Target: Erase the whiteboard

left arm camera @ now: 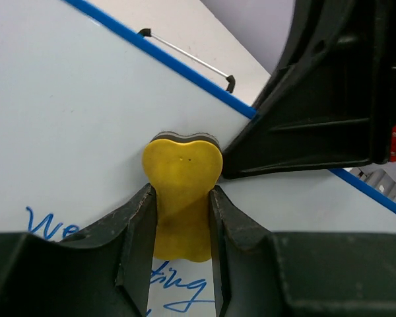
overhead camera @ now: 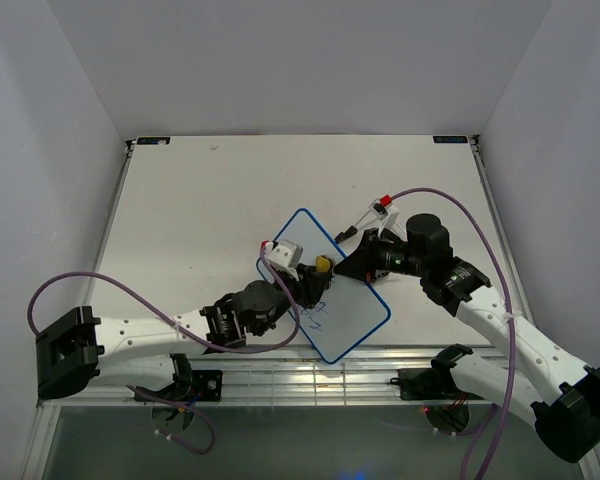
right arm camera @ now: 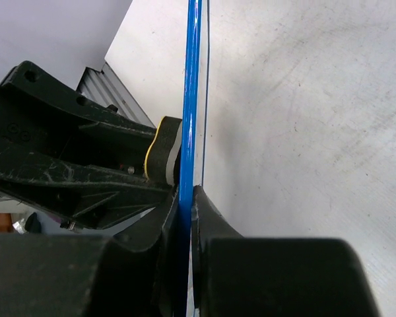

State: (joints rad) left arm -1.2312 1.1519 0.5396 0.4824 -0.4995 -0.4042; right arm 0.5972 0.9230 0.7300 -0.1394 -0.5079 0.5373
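The whiteboard (overhead camera: 352, 312) was found at the near middle of the table (overhead camera: 210, 200), its blue-framed edge pinched tight in the right gripper (right arm camera: 185, 198). A yellow eraser (left arm camera: 181, 178) was clamped in the left gripper (left arm camera: 182, 198), and its dark face was pressed against the white surface, just beside the right gripper. Blue writing (left arm camera: 53, 228) was seen on the board on the side of the eraser nearer the left arm. The board did not lie flat but was held up off the table, tilted.

The white flat desk (overhead camera: 210, 190) shows behind the whiteboard's thin metal rod with black ends (left arm camera: 185, 57), pale walls (overhead camera: 280, 60) around.
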